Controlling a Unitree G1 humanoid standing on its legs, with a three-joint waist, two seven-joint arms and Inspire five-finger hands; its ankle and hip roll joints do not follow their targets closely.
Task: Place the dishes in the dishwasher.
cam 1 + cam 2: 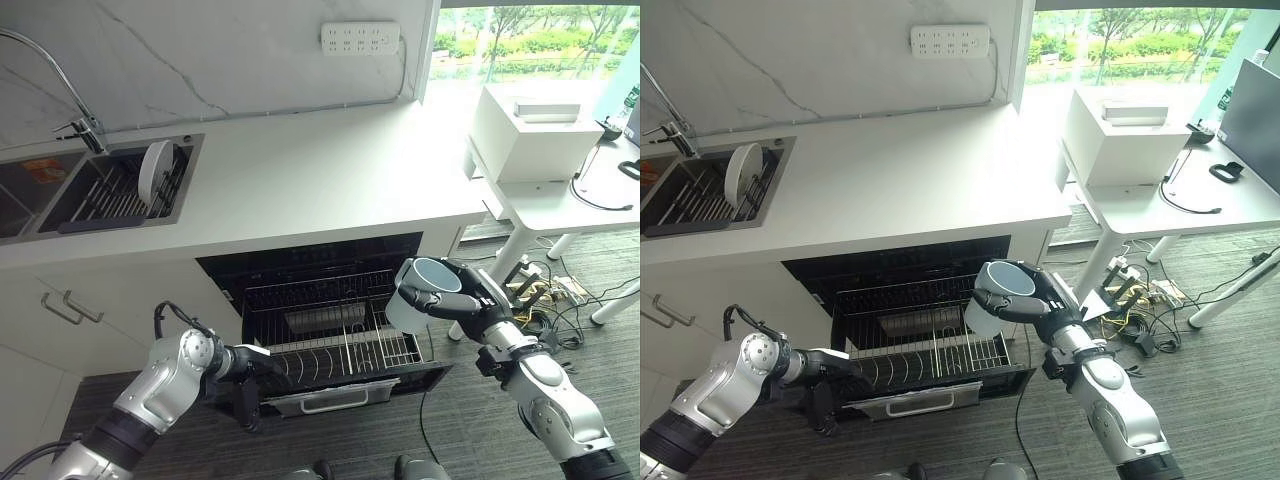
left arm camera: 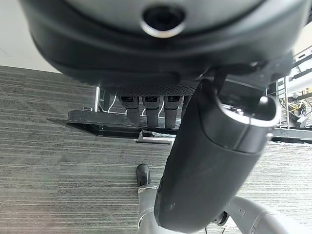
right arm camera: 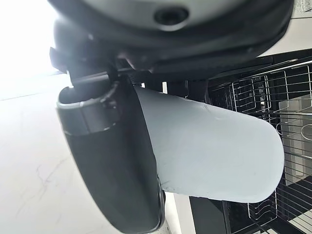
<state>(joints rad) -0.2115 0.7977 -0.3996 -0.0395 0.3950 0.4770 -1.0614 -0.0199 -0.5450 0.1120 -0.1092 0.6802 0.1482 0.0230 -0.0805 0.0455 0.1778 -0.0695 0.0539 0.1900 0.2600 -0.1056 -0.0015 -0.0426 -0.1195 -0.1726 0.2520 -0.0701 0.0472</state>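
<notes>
My right hand is shut on a pale grey cup, gripping its side and holding it tilted above the right end of the pulled-out dishwasher rack. In the right wrist view the cup lies against the thumb, with the wire rack behind it. My left hand is low at the front left corner of the dishwasher drawer, its fingers straight and reaching the drawer's front edge. A white plate stands upright in the sink's drying rack.
The sink and tap are at the counter's left end. To the right, a white box sits on a side table, with cables on the floor under it. Cabinet handles stick out left of the dishwasher.
</notes>
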